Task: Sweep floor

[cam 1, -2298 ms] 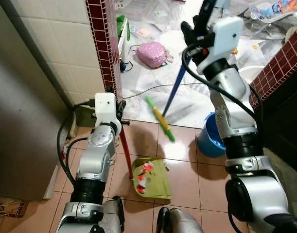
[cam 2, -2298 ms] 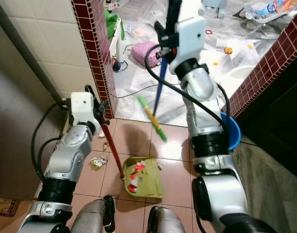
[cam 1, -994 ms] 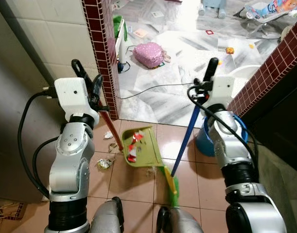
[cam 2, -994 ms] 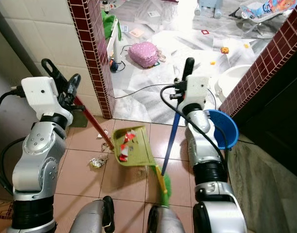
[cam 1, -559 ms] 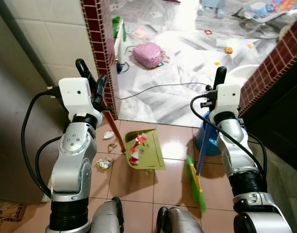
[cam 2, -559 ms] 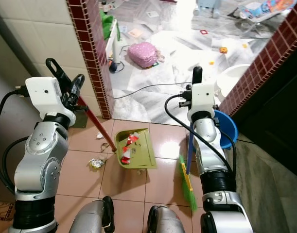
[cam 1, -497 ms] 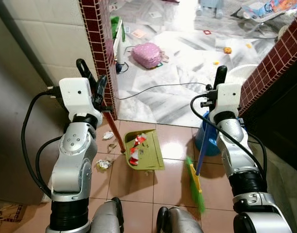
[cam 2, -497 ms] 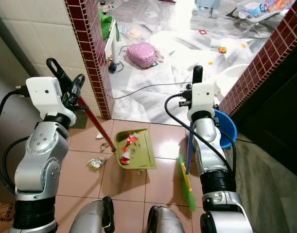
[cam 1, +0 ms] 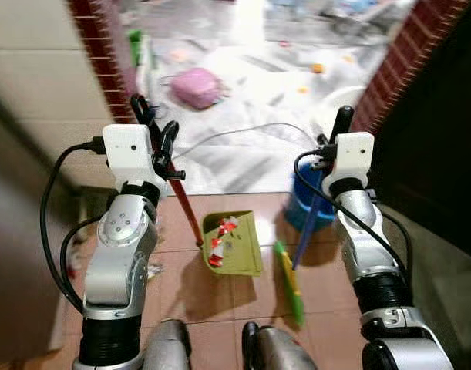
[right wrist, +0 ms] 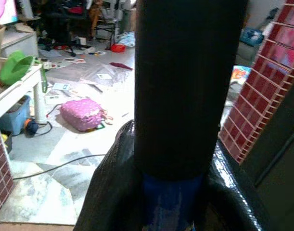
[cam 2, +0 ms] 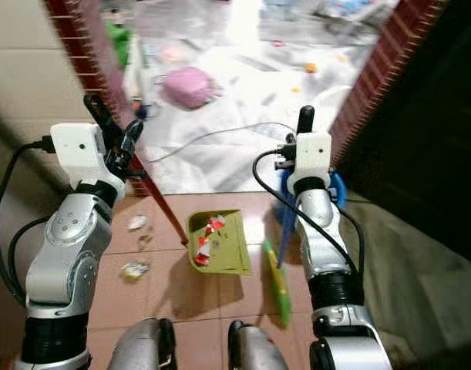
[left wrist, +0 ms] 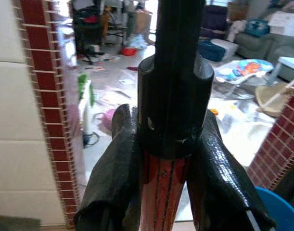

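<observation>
Broom (cam 1: pixel 291 279) is down on the terracotta floor tiles (cam 1: pixel 243 308), green head lying just right of the dustpan (cam 1: pixel 233 245) and its blue handle running up to the right gripper (cam 1: pixel 339 127) — the right wrist view shows those fingers closed snug around the blue shaft. Left gripper (cam 1: pixel 155 137) is clamped the same way on the dustpan's red handle (cam 1: pixel 186 206), holding the green pan a little above the tiles with red-and-white wrappers (cam 1: pixel 220 239) already inside.

My read: we're mid-sweep, at the collect-into-the-pan stage. A few crumpled bits of litter (cam 2: pixel 135 269) sit on the tiles left of the pan, near the left arm, so the job isn't finished. Next move probably calls for swinging the broom head across to that side and dragging the scraps toward the pan's open lip, or shifting the pan closer — tricky, since the pan handle stands in between. Blue bucket (cam 1: pixel 306 206) sits right behind the broom handle, so watch the swing.

No brands, labels or readable writing anywhere — wrappers are too small and blurred to read.
</observation>
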Controlling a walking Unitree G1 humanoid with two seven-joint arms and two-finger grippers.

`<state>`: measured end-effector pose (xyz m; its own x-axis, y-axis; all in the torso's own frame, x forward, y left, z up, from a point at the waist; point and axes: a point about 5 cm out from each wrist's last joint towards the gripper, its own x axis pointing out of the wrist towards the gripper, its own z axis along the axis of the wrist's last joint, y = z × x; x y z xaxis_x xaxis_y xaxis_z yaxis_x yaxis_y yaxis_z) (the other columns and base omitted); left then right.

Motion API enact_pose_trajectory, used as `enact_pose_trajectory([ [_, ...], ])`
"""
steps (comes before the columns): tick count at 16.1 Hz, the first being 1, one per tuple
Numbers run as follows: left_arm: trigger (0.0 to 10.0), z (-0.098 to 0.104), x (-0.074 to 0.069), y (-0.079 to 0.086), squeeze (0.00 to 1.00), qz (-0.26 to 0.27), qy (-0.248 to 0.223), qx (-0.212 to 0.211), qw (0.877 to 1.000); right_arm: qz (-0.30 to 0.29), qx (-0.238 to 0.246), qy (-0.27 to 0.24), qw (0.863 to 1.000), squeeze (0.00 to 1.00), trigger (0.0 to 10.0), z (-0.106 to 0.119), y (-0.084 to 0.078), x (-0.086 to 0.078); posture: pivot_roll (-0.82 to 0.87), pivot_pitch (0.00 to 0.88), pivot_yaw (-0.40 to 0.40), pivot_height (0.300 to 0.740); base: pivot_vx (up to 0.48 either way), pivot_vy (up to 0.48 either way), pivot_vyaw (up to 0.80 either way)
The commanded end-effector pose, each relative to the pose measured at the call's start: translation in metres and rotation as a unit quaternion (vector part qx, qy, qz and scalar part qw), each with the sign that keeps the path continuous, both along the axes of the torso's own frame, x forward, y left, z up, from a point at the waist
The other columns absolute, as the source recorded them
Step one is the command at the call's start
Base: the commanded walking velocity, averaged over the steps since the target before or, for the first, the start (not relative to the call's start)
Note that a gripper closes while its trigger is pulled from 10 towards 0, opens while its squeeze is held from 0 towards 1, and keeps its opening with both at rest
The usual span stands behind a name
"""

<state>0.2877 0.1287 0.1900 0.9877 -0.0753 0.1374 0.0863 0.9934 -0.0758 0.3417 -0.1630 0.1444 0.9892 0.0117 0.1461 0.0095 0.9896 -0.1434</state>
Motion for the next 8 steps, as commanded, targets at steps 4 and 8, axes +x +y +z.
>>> enact_pose_trajectory([
  [4,10.0,0.0096,-0.0013,-0.0045,0.0,-0.01,-0.03,-0.005,1.0,-0.009,-0.015,0.008,1.0,0.0,10.0,-0.0017,-0.0081,0.0006,-0.03,0.095,-0.025,0.74,0.0,-0.267,0.0],
  [8,10.0,0.0092,-0.0006,-0.0046,0.0,-0.01,-0.029,-0.004,1.0,-0.012,-0.02,0.01,1.0,0.0,10.0,-0.0046,-0.0095,0.0009,-0.03,0.093,-0.024,0.74,0.0,-0.266,0.0],
])
